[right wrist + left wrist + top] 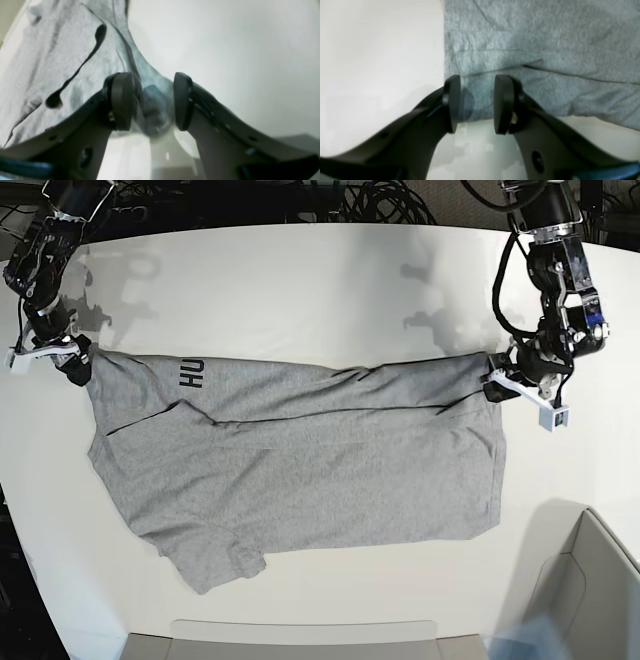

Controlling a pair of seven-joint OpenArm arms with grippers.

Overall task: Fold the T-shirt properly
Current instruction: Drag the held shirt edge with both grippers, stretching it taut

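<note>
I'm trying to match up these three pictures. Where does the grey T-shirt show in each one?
Left wrist view: the T-shirt fills the upper right, its corner between the left gripper's jaws.
Right wrist view: it covers the upper left, narrowing to a bunched corner between the right gripper's jaws.
Base view: it lies spread across the middle of the white table.
Shared landmark: the white table beside the cloth.

Bright, even overhead light washes the white tabletop (300,280) almost to glare in both wrist views. In the base view soft grey arm shadows fall on it near the far edge, and the picture is sharp. Both wrist views are soft: the left tool (477,105) and right tool (152,101) are blurred, dark and stretched toward the bottom corners.
</note>
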